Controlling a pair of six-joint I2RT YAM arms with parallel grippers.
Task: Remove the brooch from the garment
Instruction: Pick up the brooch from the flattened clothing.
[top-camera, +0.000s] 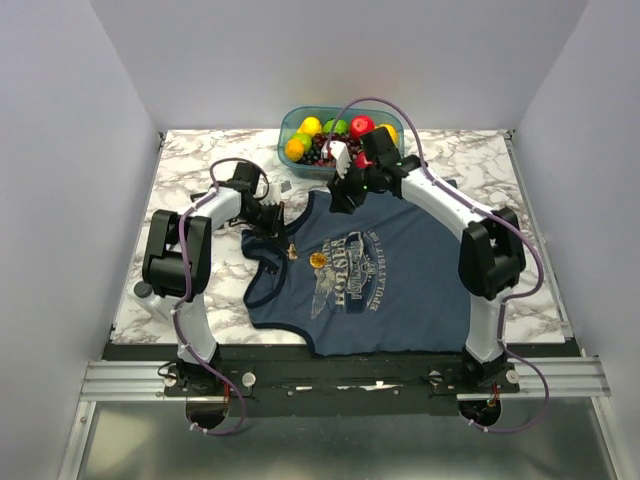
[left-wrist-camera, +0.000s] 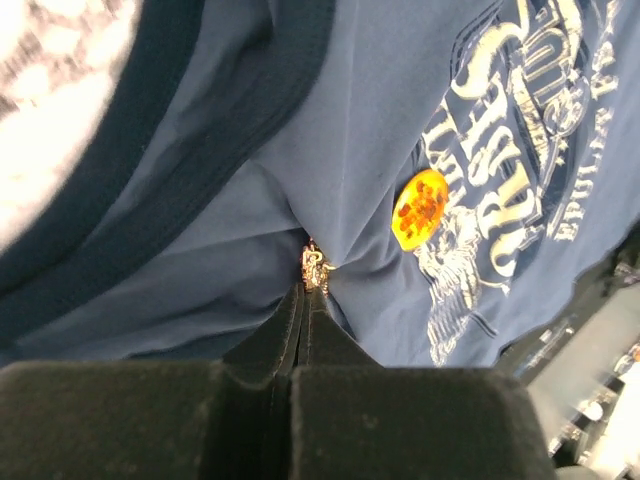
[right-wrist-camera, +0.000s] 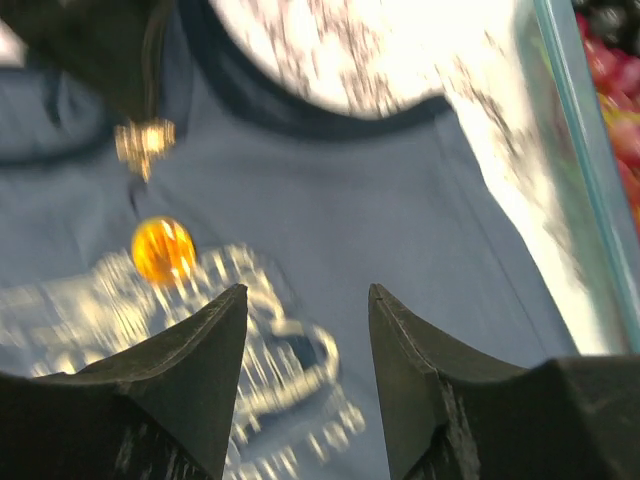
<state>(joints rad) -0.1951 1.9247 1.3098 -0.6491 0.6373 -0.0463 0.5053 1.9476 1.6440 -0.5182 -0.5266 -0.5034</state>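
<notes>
1. Brooch (left-wrist-camera: 315, 268): one; tiny, shiny, gold-coloured, knobbly in outline; it sits on the chest of the garment (left-wrist-camera: 250, 170), just inside the dark neckline band, to the left of the print; the cloth gathers into folds that run toward it.
2. Left gripper (left-wrist-camera: 305, 295): one of two; its dark jaws are pressed together with no gap between them, and the tips pinch the brooch.
3. Orange ornament (left-wrist-camera: 420, 207): one; a round, amber, translucent disc; it lies near the brooch but apart from it, on the edge of the pale print.
4. Garment: one; slate-blue, sleeveless, with darker trim at neck and armholes and grey-white lettering on the chest; it lies spread on the table (top-camera: 190, 170) with the neckline toward the left arm; one long edge runs close along the near edge of the table.
5. Right gripper (right-wrist-camera: 305, 310): the second of two; its jaws are spread with nothing between them; it hangs over the far part of the garment, near the bin (top-camera: 292, 118).
6. Bin: one; clear-walled, holding several fruits in yellow, green, red and orange with dark grapes; it stands at the far edge of the table, just beyond the garment.
7. Table: one; white marble pattern; bare marble shows left of the garment and at the far right; pale walls close three sides.
</notes>
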